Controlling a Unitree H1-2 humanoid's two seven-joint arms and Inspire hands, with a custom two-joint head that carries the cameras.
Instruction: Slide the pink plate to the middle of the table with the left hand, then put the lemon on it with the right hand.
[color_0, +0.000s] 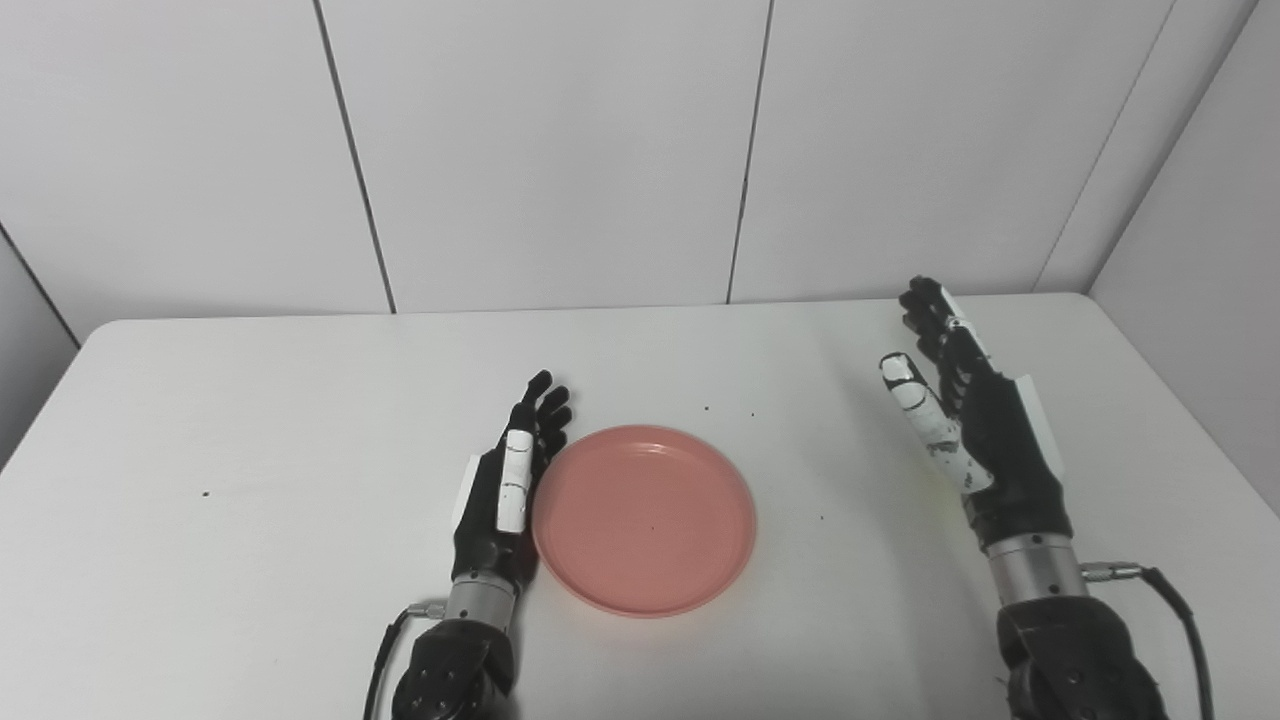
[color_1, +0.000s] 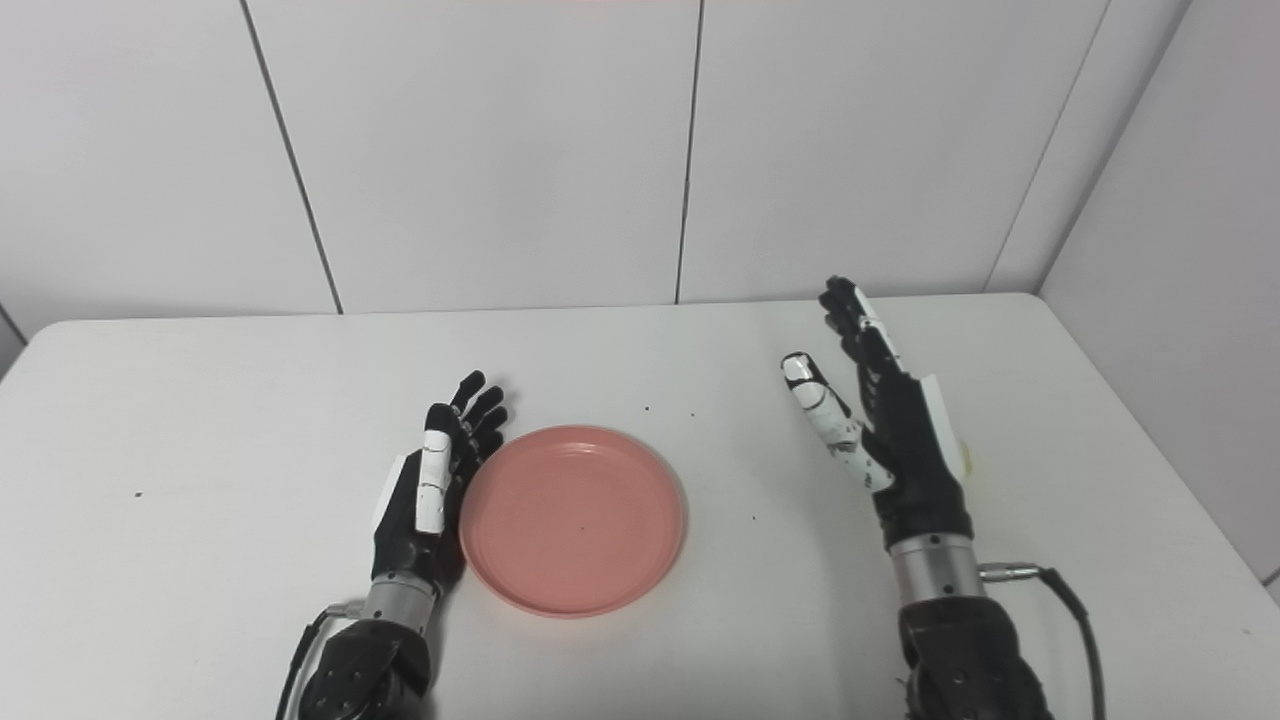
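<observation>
On smooth white table, round glossy pink plate beside open left hand; right hand open, empty.

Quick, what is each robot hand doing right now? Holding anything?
Left robot hand: open, flat beside the pink plate, holding nothing.
Right robot hand: open, holding nothing.

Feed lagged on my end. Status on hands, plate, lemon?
Left hand open, flat against pink plate left rim. Plate near table middle, empty. Right hand open, holding nothing. Lemon mostly hidden behind right hand, only a yellow sliver showing. Path clear.
</observation>
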